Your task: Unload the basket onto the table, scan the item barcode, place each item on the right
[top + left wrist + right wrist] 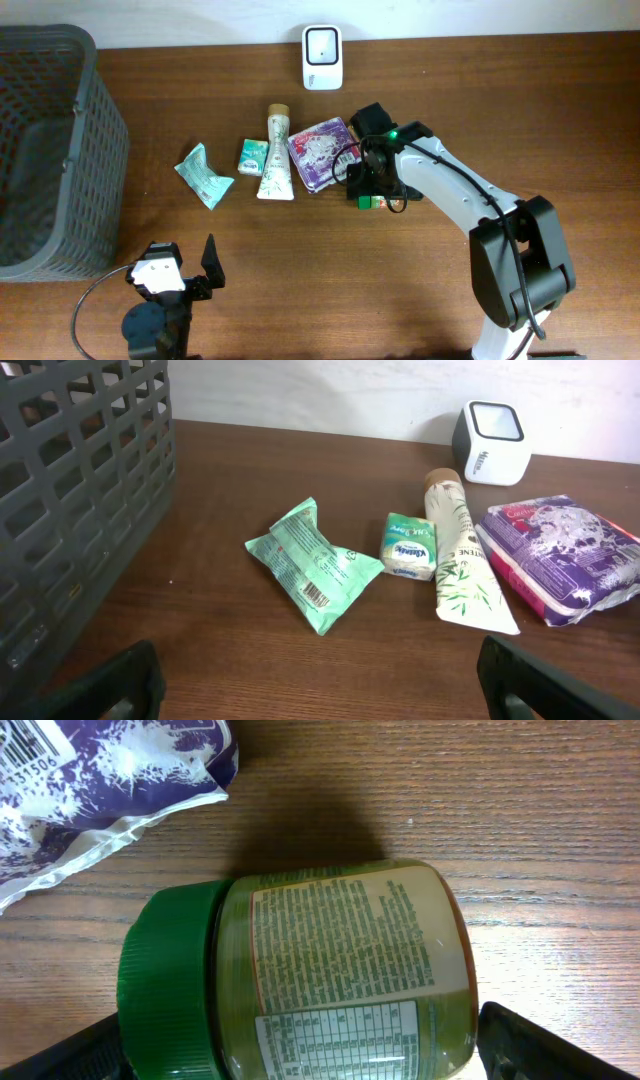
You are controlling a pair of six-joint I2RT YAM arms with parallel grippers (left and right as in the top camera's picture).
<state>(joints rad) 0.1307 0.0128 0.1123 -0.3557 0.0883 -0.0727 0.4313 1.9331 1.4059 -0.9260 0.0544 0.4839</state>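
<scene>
The white barcode scanner (322, 57) stands upright at the far edge of the wooden surface (300, 290), its window facing up, and I take every position from it.

The jar (372, 201) lies on its side on my side of the scanner and a little to its right. In the right wrist view its green lid points left and a printed label with a nutrition table faces the camera. I see no barcode on the side that shows.

The right tool (372, 190) hangs directly over the jar with its jaws spread wide, one finger on each side. It is not closed on the jar, and I cannot tell whether either finger touches it.

A purple patterned pack (322, 153) lies just nearer than the scanner, beside the jar's lid end, with a barcode showing at its corner. Left of the scanner's line come a tube with a leaf print (276, 155), a small tissue pack (252, 157) and a green packet (204, 175).

A grey mesh basket (50, 150) sits far left of the scanner.

The left tool (175, 262) is well apart from the scanner at the near left, jaws wide, holding nothing.
</scene>
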